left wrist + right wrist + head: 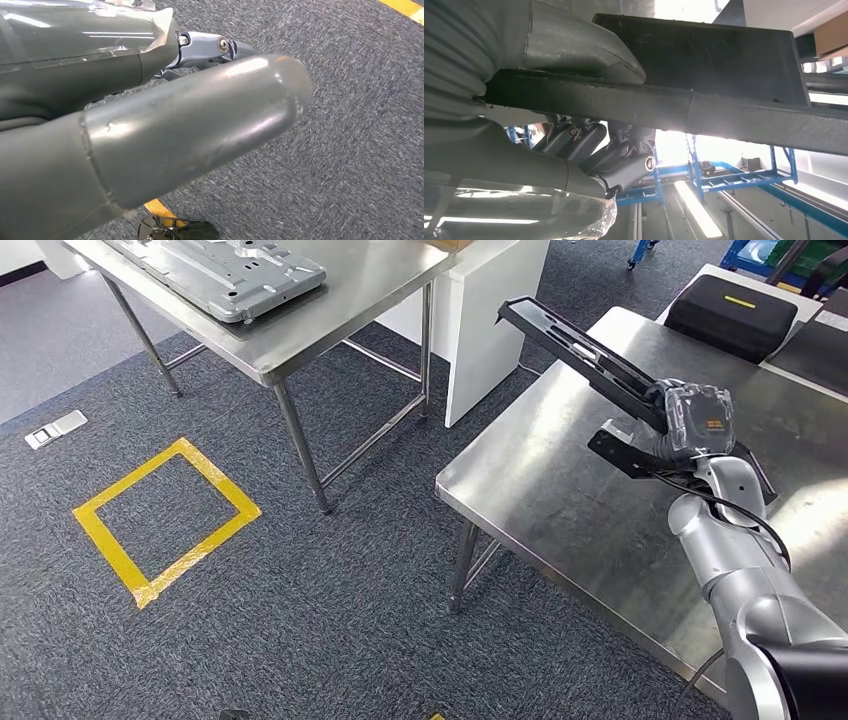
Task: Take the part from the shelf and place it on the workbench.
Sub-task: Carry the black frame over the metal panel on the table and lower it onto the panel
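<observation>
Right hand fingers clenched around black part, tilted above workbench near its corner edge

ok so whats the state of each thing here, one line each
black part: held in the air above the near table, tilted, not set down yet
right hand: gripping the black part at one end
left hand: hanging over the carpet, holding nothing; open or closed unclear
near table: bare steel under the part
metal panel: lying flat on the far table
black case: closed, on a white table just beyond the near table
</observation>
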